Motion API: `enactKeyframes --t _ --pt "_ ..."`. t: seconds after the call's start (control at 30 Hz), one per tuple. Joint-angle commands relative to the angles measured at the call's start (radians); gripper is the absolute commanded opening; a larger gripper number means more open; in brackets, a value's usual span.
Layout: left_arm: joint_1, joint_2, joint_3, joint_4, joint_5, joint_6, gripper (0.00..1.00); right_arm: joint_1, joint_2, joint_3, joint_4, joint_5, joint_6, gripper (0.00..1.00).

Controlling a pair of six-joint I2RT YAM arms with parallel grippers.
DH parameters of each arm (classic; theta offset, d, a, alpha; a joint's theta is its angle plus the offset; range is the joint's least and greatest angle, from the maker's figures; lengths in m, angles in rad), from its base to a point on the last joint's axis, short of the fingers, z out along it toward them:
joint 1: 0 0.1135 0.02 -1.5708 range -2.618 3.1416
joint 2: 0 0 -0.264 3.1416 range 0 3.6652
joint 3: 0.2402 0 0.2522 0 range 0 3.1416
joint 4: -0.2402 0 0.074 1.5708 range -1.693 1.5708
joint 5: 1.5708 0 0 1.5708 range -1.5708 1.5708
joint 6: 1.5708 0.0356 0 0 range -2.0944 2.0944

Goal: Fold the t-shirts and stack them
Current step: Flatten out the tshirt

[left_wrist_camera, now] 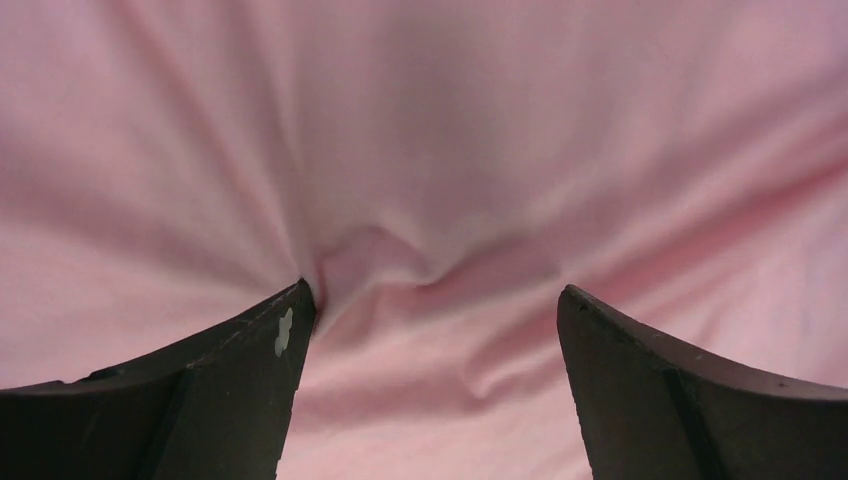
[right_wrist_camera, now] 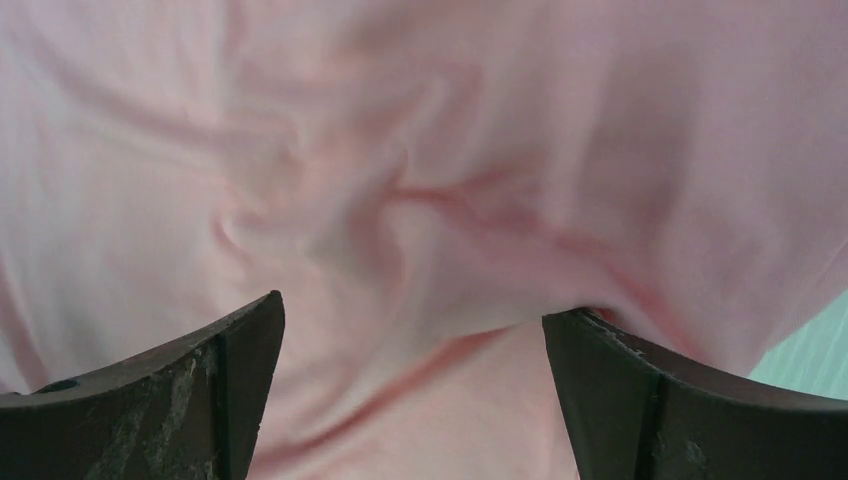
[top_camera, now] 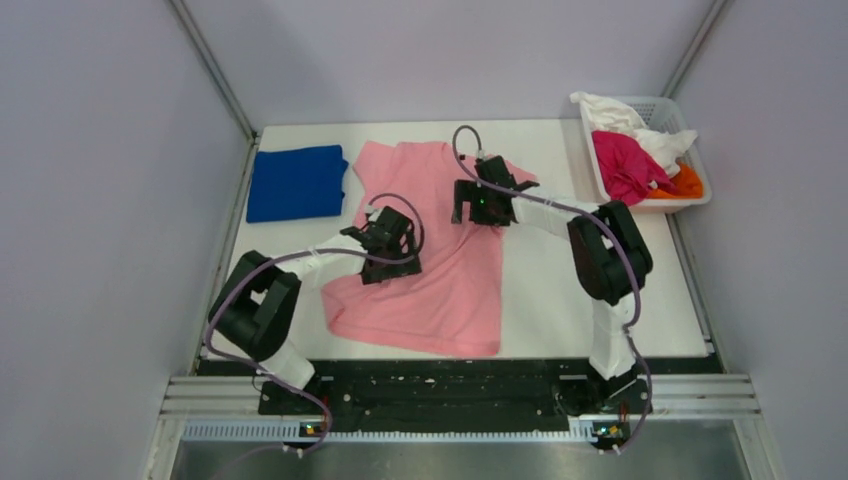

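- Top external: the light pink t-shirt (top_camera: 440, 290) is spread at mid-table under both grippers. A royal blue t-shirt (top_camera: 297, 182) is laid folded at the far left.
- Left wrist: the left gripper (left_wrist_camera: 430, 325) is held wide apart on smooth pink cotton, and a small pucker is gathered beside one dark finger (left_wrist_camera: 240, 380).
- Right wrist: the right gripper (right_wrist_camera: 412, 335) is likewise spread wide over soft, creased pink cloth.
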State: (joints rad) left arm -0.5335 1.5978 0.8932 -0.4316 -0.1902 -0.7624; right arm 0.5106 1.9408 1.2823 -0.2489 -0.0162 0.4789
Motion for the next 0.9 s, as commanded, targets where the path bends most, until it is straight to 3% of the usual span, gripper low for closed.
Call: enactKeyframes --t 0.0,0.1,0.2,0.3,0.43,0.57,0.7,0.87 --pt "-0.171 0.136 0.051 0.066 0.377 0.022 0.95 -0.041 0.205 0.239 -0.107 0.022 -0.063 0.99" --pt "-0.249 0.191 0.123 0.225 0.560 0.040 0.99 -0.069 0.299 0.389 -0.115 -0.043 -0.087 0.99" --pt "-0.334 0.284 0.286 0.270 0.613 0.067 0.99 -0.116 0.342 0.523 -0.123 -0.113 -0.121 0.99" --pt "-0.403 0.365 0.493 0.236 0.584 0.109 0.99 -0.202 0.290 0.549 -0.128 -0.129 -0.140 0.99" --pt "-0.426 0.326 0.566 0.244 0.547 0.163 0.99 -0.307 0.152 0.498 -0.130 -0.126 -0.164 0.99" --pt "-0.415 0.185 0.542 0.139 0.288 0.232 0.99 -0.335 0.001 0.402 -0.151 -0.093 -0.208 0.99" --pt "-0.315 0.030 0.445 0.032 0.042 0.204 0.99 -0.331 -0.161 0.185 -0.126 -0.107 -0.162 0.99" --pt "-0.009 -0.097 0.313 0.078 0.088 0.146 0.99 -0.251 -0.382 -0.153 -0.045 -0.069 -0.033 0.99"
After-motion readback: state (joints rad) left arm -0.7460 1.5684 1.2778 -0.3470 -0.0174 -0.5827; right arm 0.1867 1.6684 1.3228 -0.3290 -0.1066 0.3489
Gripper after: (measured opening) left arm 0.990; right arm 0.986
